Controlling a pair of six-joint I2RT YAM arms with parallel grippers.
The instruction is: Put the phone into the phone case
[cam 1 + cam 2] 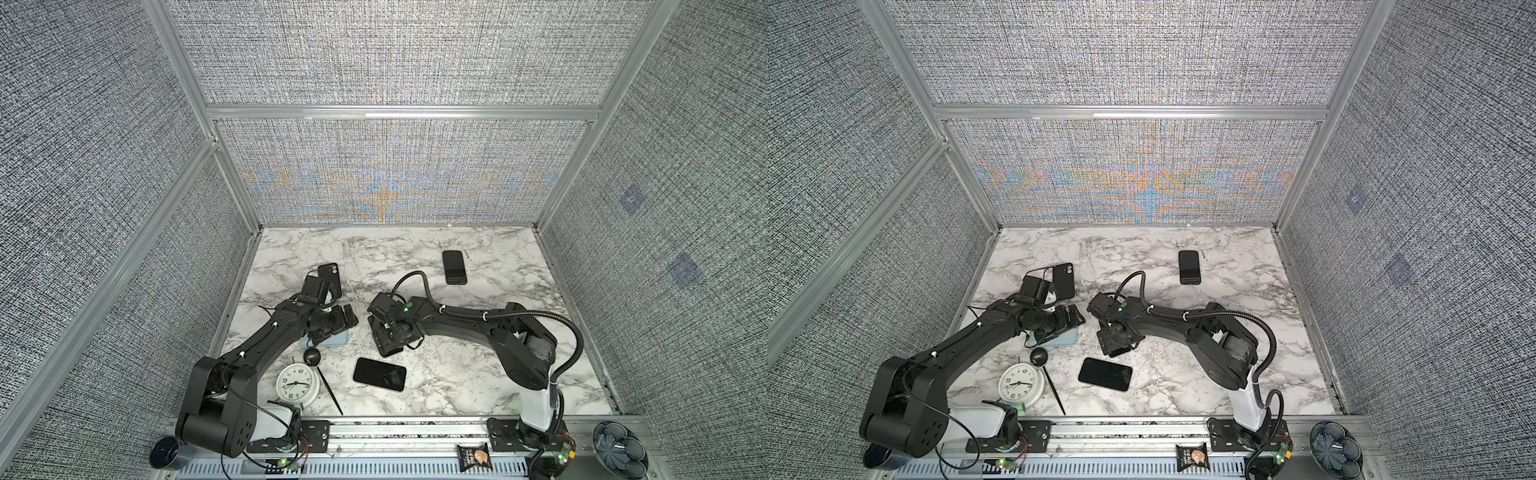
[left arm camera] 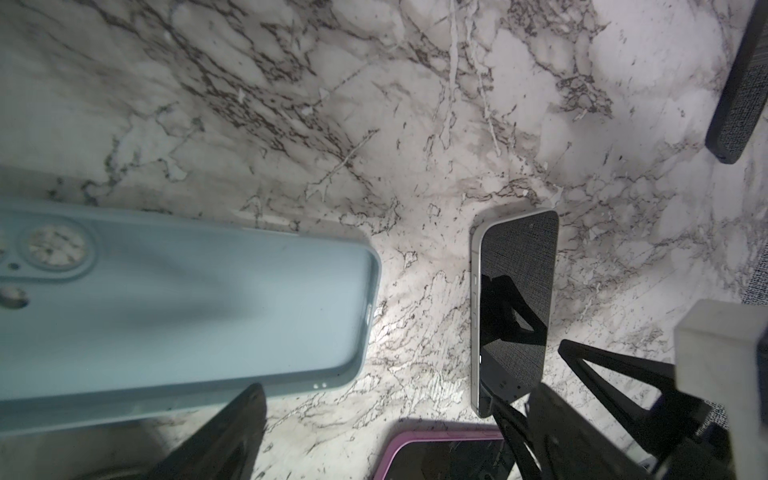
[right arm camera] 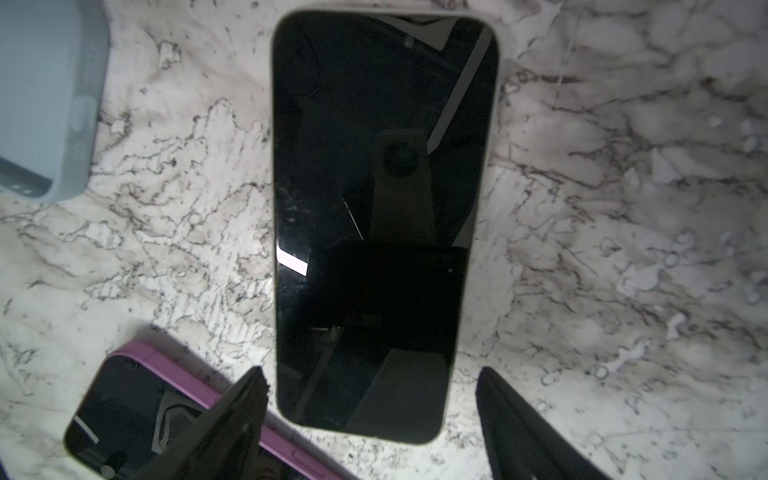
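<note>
The phone (image 3: 382,208) lies face up on the marble table, with a black screen and a pale rim. My right gripper (image 3: 372,399) hangs open over its near end, a finger on each side and neither touching it. The phone case (image 2: 187,307) is light blue and empty. It lies open side up beside the phone (image 2: 515,307), with a strip of marble between them. My left gripper (image 2: 382,440) is open just above the case's (image 1: 328,340) edge and holds nothing. In both top views my right gripper (image 1: 388,345) hides the phone.
A phone in a purple case (image 1: 379,374) lies just in front of both grippers. A dark case (image 1: 332,278) lies behind the left arm, and another black phone (image 1: 454,267) lies further back. A white clock (image 1: 298,383) and a black ball on a stick (image 1: 312,357) stand front left.
</note>
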